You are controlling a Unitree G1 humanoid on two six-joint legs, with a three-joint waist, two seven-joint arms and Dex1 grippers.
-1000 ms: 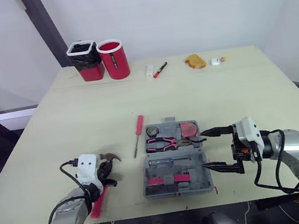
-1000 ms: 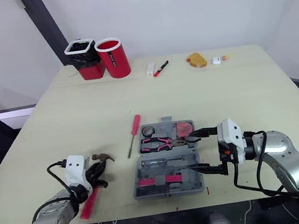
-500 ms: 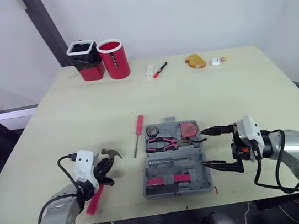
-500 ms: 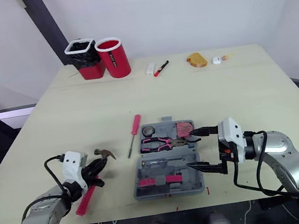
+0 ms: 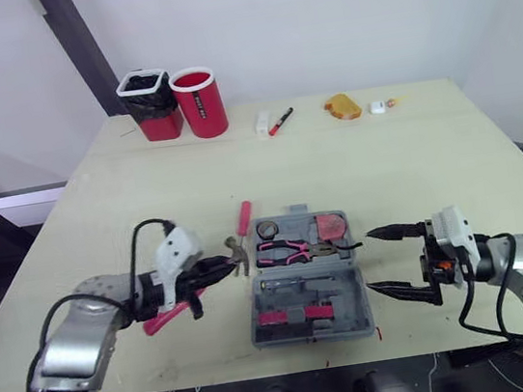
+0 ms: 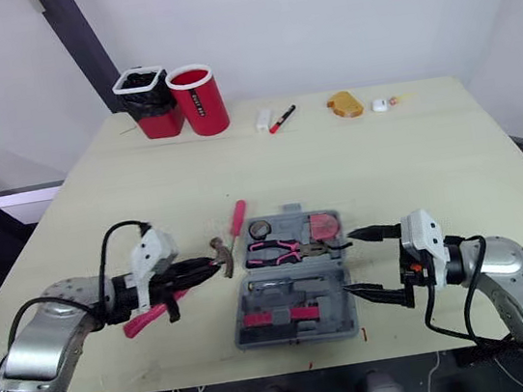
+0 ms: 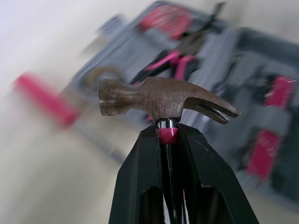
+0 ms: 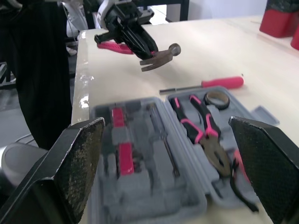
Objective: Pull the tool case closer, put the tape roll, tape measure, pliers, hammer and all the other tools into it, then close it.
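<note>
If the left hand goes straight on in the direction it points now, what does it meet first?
The hammer in the left hand would probably reach the open tool case first, near the pliers. Whether it clears the screwdriver is unclear.

A black-lined red square container point(image 5: 149, 104) touches a red cylindrical cup point(image 5: 200, 102) at the table's point(image 5: 144, 193) far edge. Farther right lie an orange lump point(image 5: 341, 108) and a small white object point(image 5: 377, 108).

The tool case point(image 7: 219, 60) and screwdriver point(image 7: 44, 100) behind the hammer point(image 7: 159, 98) are blurred in the left wrist view. The hammer's shaft is hidden inside the left gripper point(image 7: 168, 133). At the upper middle of the head views, an orange thing point(image 5: 341, 107) and a white thing point(image 5: 377, 108) are too small to tell. The frame's edge cuts off the fingers of the right gripper point(image 5: 370, 261) in its wrist view.
</note>
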